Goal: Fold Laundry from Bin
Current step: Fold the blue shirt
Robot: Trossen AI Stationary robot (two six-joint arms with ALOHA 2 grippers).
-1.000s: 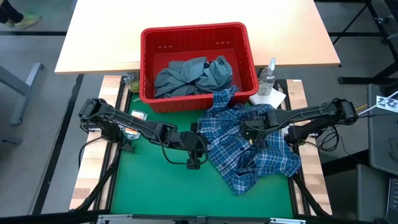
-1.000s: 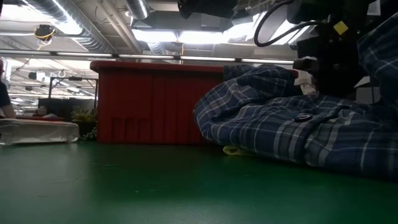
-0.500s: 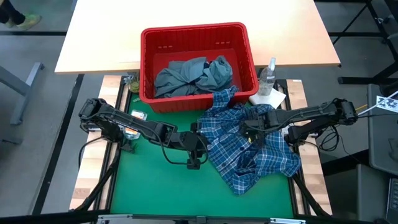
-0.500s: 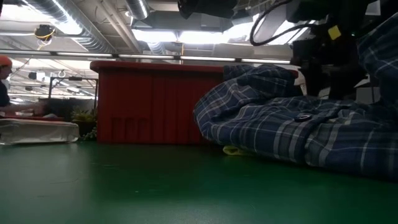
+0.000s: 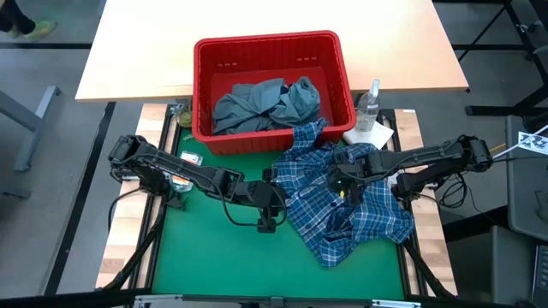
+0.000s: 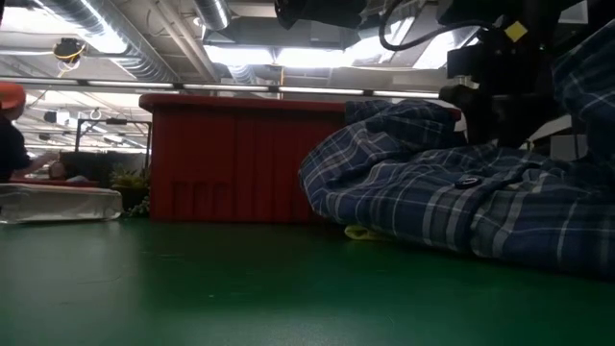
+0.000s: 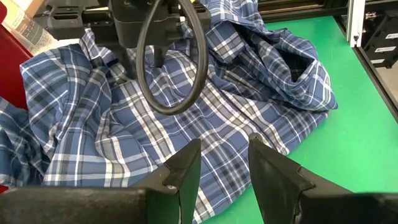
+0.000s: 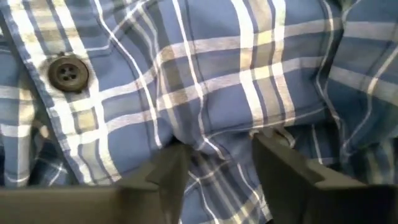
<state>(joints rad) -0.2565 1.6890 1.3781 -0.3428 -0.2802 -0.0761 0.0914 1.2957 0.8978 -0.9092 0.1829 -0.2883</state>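
Note:
The blue-white plaid shirt (image 5: 347, 214) lies crumpled on the right half of the green mat, and one end (image 5: 308, 133) rests against the red bin's near rim. The bin (image 5: 265, 39) holds a grey-blue garment (image 5: 265, 103). A bit of yellow cloth (image 6: 360, 232) shows under the shirt's edge. My right gripper (image 8: 217, 155) points steeply down into the middle of the shirt, open. My left gripper (image 7: 222, 165) hovers open beside the shirt's left edge, touching nothing. My right gripper comes from above, pointing steeply down, and its fingertips (image 8: 177, 163) are set into the plaid shirt near a buttoned edge. A raised fold of the cloth (image 8: 214, 146) stands between the two fingers, which are apart. The shirt lies on the mat.
A clear spray bottle (image 5: 368, 103) and a white paper towel (image 5: 370, 134) stand right of the bin. Small items (image 5: 184, 159) lie at the mat's far left. The green mat's near left part (image 5: 223, 257) is bare. A person (image 6: 12, 125) shows in the room beyond.
My right gripper has tipped a little over the shirt while staying in place. The shirt and my left gripper have kept still.

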